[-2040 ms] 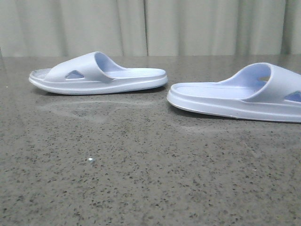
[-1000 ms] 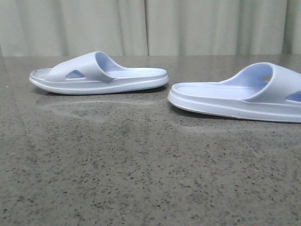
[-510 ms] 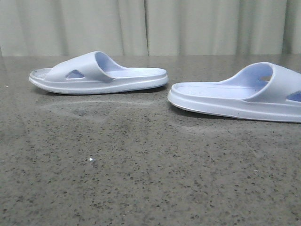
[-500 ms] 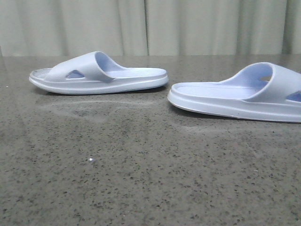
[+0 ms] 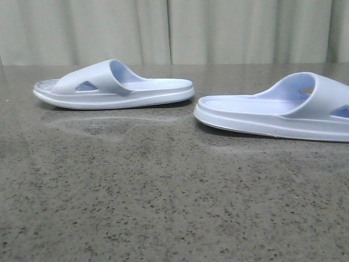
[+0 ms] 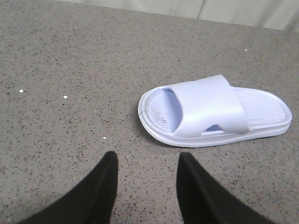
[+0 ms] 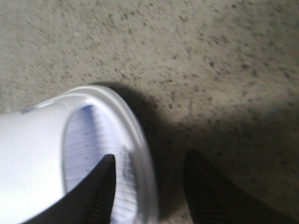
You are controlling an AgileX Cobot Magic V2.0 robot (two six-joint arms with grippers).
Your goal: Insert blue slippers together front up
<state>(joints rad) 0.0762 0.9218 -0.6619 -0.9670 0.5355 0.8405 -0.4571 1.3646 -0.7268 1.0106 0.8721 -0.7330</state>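
Two pale blue slippers lie sole-down on the speckled table, apart from each other. The left slipper (image 5: 109,87) lies at the back left with its strap toward the left. The right slipper (image 5: 283,112) lies at the right, cut off by the frame edge. No gripper shows in the front view. In the left wrist view my left gripper (image 6: 148,158) is open and empty, a short way from the left slipper (image 6: 205,109). In the right wrist view my right gripper (image 7: 150,158) is open, one finger over the footbed of a slipper (image 7: 37,149), the other outside its rim.
The grey speckled table (image 5: 163,191) stretches from the slippers to the front edge of the view. A pale curtain (image 5: 174,30) hangs behind the table's far edge.
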